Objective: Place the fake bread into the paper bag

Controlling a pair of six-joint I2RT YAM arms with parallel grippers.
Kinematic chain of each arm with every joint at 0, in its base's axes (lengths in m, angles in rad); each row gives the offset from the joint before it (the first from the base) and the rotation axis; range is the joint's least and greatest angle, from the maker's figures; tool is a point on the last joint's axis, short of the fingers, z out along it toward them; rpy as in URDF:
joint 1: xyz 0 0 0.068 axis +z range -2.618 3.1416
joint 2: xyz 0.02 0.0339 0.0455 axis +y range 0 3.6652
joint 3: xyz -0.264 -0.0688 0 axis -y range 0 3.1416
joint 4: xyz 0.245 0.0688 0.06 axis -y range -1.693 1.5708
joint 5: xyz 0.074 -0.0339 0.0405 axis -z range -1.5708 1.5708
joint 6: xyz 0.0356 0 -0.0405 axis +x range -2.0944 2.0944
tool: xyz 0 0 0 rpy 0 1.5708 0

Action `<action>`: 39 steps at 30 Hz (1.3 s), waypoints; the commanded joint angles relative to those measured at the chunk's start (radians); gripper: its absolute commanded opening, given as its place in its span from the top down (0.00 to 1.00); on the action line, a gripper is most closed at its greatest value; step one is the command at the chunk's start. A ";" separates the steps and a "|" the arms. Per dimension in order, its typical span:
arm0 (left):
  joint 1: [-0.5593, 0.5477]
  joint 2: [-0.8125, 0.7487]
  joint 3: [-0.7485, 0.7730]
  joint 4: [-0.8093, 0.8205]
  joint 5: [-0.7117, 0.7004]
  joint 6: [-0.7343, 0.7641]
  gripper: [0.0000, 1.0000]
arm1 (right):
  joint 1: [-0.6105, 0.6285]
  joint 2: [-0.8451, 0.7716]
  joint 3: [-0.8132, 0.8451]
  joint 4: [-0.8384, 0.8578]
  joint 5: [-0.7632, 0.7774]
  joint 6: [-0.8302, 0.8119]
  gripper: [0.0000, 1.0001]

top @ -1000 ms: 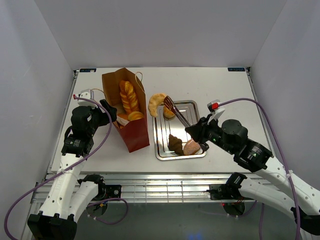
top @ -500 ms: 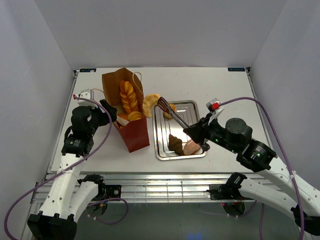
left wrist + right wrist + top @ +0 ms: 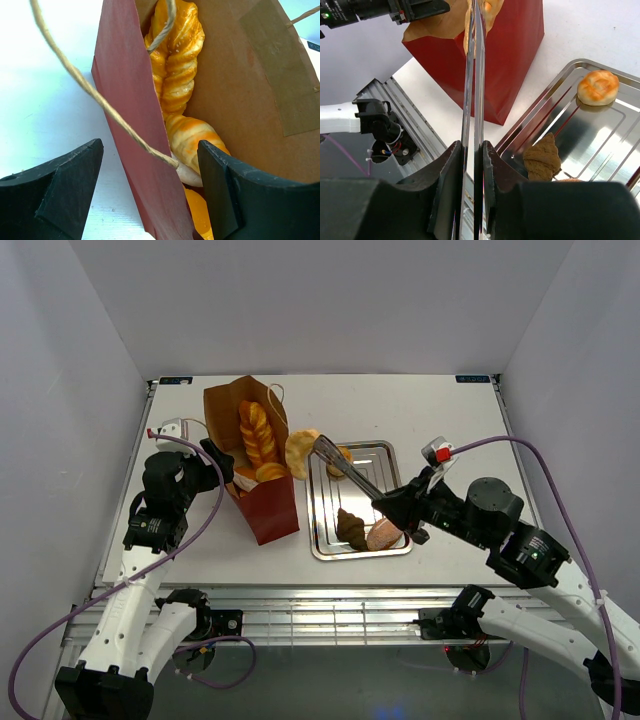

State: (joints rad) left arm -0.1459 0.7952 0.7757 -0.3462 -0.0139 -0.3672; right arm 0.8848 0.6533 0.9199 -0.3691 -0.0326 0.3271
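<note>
Paper bag (image 3: 272, 512) red, brown lining; fake bread (image 3: 256, 432) golden-orange, braided; one pastry (image 3: 351, 529) dark brown; tray (image 3: 325, 510) silver.

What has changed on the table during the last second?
The right gripper, shut on the tongs, swung them left, carrying the croissant from beside the tray to the edge of the paper bag. The left gripper stayed open around its wall; the tray and its pastries did not move.

left jaws spread wide, right jaws clamped
</note>
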 commanded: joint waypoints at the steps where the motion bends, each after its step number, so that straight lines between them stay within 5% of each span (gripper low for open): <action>1: -0.001 -0.001 -0.007 0.004 0.012 0.001 0.14 | 0.002 -0.021 0.062 0.010 0.005 -0.025 0.81; 39: -0.003 0.006 -0.009 0.004 0.012 0.001 0.14 | 0.002 0.006 0.088 0.015 -0.044 -0.034 0.82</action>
State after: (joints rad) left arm -0.1459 0.7979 0.7757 -0.3435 -0.0139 -0.3672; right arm 0.8848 0.6571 0.9791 -0.4202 -0.0422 0.3061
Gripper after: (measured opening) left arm 0.863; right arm 0.274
